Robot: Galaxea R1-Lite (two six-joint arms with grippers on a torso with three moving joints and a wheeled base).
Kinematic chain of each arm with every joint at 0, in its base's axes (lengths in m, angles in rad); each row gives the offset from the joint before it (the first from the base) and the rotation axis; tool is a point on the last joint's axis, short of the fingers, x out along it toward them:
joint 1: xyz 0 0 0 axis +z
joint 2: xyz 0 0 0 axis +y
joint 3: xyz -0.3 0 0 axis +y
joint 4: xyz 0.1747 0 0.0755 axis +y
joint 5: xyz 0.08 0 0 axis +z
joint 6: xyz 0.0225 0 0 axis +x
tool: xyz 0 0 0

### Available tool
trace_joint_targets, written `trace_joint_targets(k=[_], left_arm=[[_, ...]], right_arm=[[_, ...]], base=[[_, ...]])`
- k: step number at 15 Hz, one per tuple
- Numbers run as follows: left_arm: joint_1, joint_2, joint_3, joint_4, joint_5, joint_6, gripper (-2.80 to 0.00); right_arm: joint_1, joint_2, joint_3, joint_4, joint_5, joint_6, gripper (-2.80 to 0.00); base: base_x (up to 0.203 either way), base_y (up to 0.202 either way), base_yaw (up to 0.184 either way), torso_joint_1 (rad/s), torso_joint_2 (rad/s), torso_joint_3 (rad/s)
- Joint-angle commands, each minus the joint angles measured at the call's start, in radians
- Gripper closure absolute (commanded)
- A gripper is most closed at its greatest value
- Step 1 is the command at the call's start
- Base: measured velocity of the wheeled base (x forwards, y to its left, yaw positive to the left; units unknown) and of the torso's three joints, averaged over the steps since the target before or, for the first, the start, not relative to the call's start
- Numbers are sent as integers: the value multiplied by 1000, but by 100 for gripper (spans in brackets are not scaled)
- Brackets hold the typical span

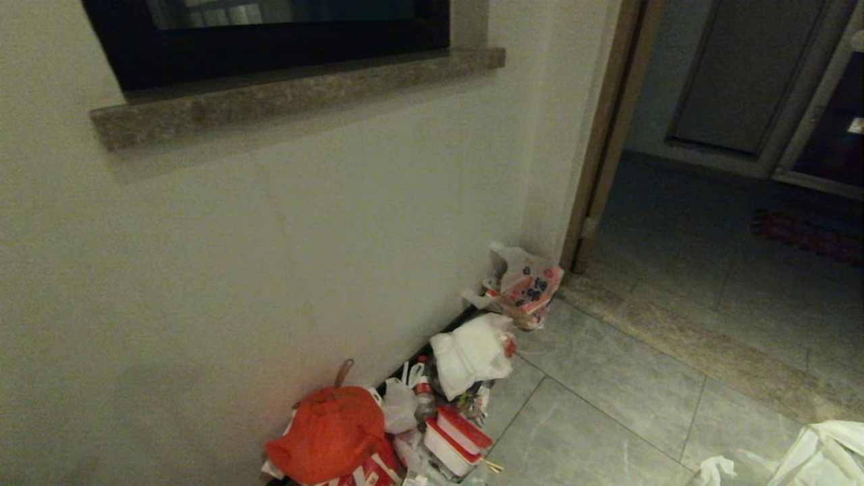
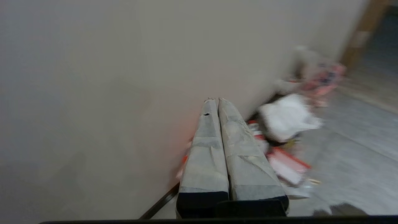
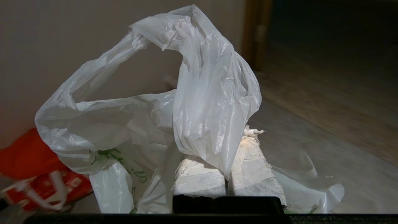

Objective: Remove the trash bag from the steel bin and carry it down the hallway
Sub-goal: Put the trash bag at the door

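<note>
Nearest, the right end effector [image 3: 228, 161] has its taped fingers pressed together on a fold of the trash bag [image 3: 149, 118], whose thin white plastic with green marks billows up over the fingers and drapes to either side; in the head view a corner of it shows at the lower right. The steel bin is not in view, so the bag looks already lifted out and the carry is the step in hand. To do it well, I judge the pinch should hold firm, since so thin a film could slip or tear, and the bag should ride clear of the floor. The left end effector [image 2: 216, 100] is closed on nothing. Farther along the wall lies a litter pile [image 1: 432, 412] with an orange-red bag [image 1: 327, 432]; the drive should skirt it and aim for the doorway [image 1: 729, 135] beyond.
</note>
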Motion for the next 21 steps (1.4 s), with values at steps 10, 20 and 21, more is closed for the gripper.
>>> trace_joint_targets(k=[10, 20, 21], left_arm=[[0, 1, 0, -1, 0, 0, 0], [0, 1, 0, -1, 0, 0, 0], [0, 1, 0, -1, 0, 0, 0]], right_arm=[[0, 2, 0, -5, 0, -1, 0], [0, 2, 0, -5, 0, -1, 0], [0, 2, 0, -5, 0, -1, 0]], base=[[0, -9, 173, 2, 1, 0], [0, -1, 26, 0, 0, 0], [0, 0, 0, 0, 0, 0]])
